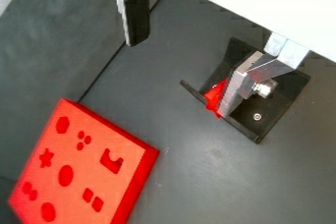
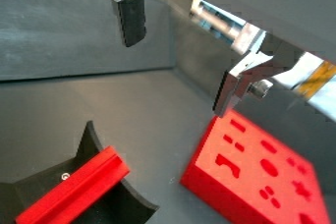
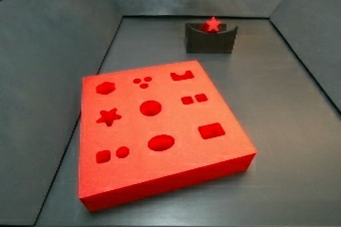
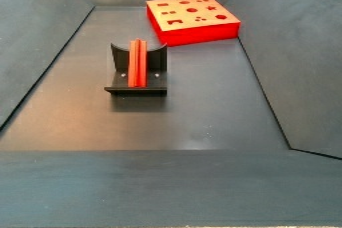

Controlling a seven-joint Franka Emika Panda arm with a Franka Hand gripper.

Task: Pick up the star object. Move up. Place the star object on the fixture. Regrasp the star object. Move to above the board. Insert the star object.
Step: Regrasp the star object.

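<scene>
Red and bar-shaped, the star object (image 4: 136, 63) is lying in the notch of the fixture (image 4: 138, 82), its long axis sloping, one end lower than the other, with the star-shaped end face showing in a side view (image 3: 210, 23). In a wrist view the peg (image 2: 73, 187) is resting on the dark block (image 2: 98, 184).

The gripper (image 1: 197, 46) is hanging above the floor with nothing between its fingers (image 1: 133, 17); the two silver plates are standing well apart, so the jaws are spread wide and holding no piece. In both wrist views the peg is sitting off to one side of the gap between the fingers rather than under it, near one plate in one wrist view (image 1: 214, 96). The gripper is not showing clearly in either side view.

Judging from this, the placing on the fixture looks done and the regrasp is the step in hand. That move is turning on the gripper shifting sideways until it is straddling the bar, with the plates closing across the peg's short width rather than along its length.

The board (image 3: 160, 131) is lying flat on the floor, well apart from the fixture, its star hole (image 3: 108, 117) unfilled.
</scene>
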